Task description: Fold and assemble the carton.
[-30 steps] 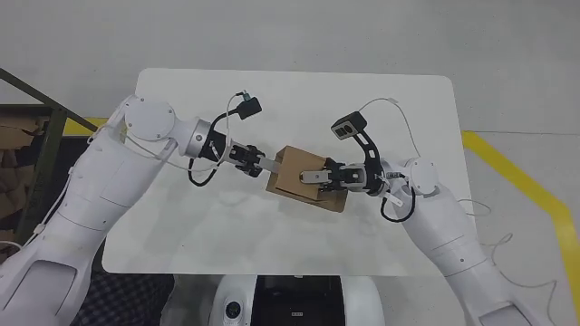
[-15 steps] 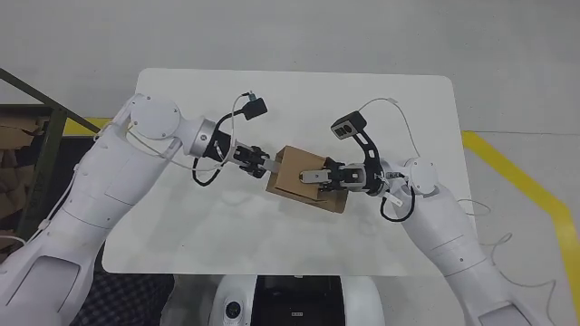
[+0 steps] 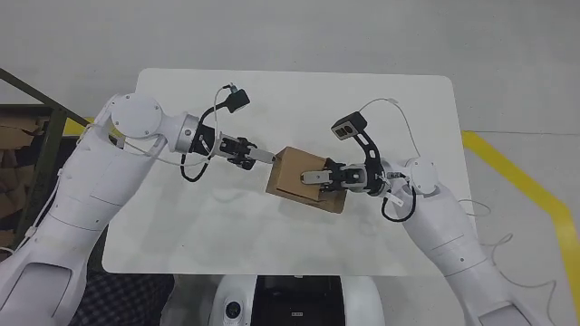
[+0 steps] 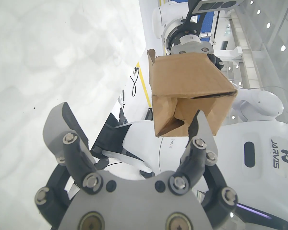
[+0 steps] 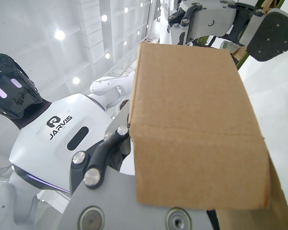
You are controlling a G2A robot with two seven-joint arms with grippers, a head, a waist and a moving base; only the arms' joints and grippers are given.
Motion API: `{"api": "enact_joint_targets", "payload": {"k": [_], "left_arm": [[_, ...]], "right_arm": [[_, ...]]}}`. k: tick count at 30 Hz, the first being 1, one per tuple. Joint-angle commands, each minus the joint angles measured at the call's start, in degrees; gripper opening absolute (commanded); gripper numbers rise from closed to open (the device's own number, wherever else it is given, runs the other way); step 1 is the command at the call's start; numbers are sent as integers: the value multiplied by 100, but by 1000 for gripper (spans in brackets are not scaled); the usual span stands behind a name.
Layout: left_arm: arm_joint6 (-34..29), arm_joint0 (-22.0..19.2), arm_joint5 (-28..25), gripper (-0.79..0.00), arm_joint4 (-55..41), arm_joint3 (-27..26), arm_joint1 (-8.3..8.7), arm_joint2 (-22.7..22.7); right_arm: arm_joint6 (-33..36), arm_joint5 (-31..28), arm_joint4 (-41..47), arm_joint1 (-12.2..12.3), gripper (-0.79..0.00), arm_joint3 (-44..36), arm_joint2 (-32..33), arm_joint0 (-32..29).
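1. Top view: set overhead on the robot, facing straight down from well off; covers the whole white rounded-corner table.
2. Left wrist view: behind the left gripper, facing out along it; brown cardboard carton near ahead.
3. Right wrist view: behind the right gripper; carton very close to the lens.
4. Shared: carton in all three views; each wrist view takes in the opposite arm beyond it.

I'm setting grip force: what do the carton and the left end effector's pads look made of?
Carton: matte brown cardboard, likely corrugated, judging by raw thick edges at its folded end. Left end effector pads: dark, dull rubber or foam, probably; surface dimpled.
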Motion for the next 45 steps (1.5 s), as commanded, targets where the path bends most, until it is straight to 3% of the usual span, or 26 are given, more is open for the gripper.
{"api": "enact_joint_targets", "payload": {"k": [1, 18, 26, 45], "left_arm": [[7, 45, 10, 0, 21, -78, 14, -34], [-181, 430, -267, 0, 3, -549, 151, -438], [-226, 529, -376, 0, 8, -737, 182, -486], [-77, 195, -104, 0, 209, -709, 90, 29]], "right_arm": [[56, 20, 12, -2, -785, -6, -12, 11], [811, 752, 83, 25, -785, 9, -68, 355], [868, 809, -34, 2, -785, 292, -144, 662], [760, 701, -121, -26, -785, 225, -346, 816]]}}
